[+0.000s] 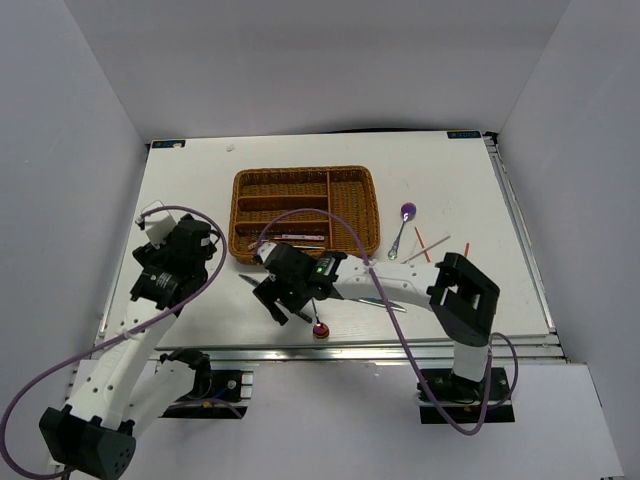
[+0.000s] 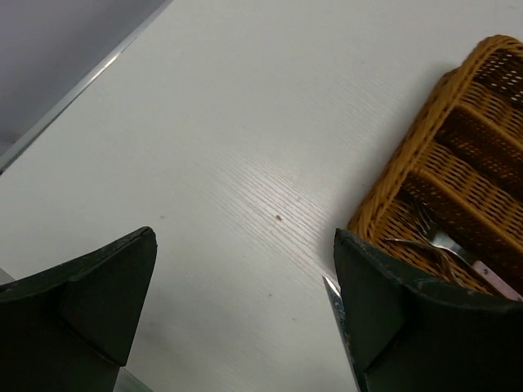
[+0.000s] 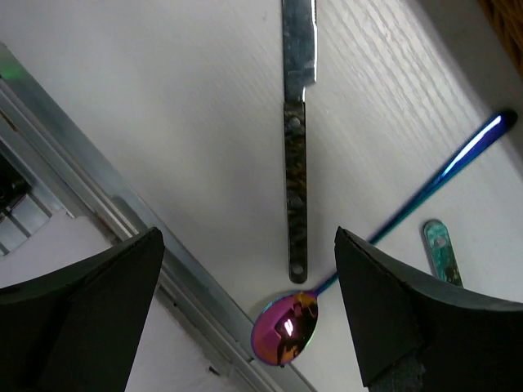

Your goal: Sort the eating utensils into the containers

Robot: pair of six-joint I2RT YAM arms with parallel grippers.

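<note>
The right hand [image 3: 247, 261] hangs low over the near edge of the desk [image 1: 200, 190], fingers spread wide and gripping nothing. In its wrist view a dark-handled knife [image 3: 295, 155] lies flat between them, running lengthwise away from the hand. A red-purple spoon [image 3: 286, 328] sits just beside the knife's handle end, its bowl by the metal rail [image 3: 90, 175] and its blue stem slanting off past the right finger; a second greenish handle [image 3: 441, 255] lies near, apart from both. The knife looks to be the target, but the spoon's bowl is also in the gap; I would shift the hand up toward mid-handle so that closing catches one piece only. The fingers already straddle the knife across its width, which is the right alignment. Thin flat metal on a hard desk will likely slip unless the tips are pressed down to the surface before they close. The wicker tray [image 1: 237, 215] stands farther back, with a fork [image 2: 445, 242] lying in the long slot nearest the arms; the knife probably belongs in another slot, lowered parallel to its length so it does not bridge a divider. The left hand [image 2: 243, 237], spread and empty, hovers over bare desk at the tray's corner, clear of that path. A purple-bowled spoon [image 1: 407, 212] and chopsticks [image 1: 428, 247] wait to the right of the tray.
</note>
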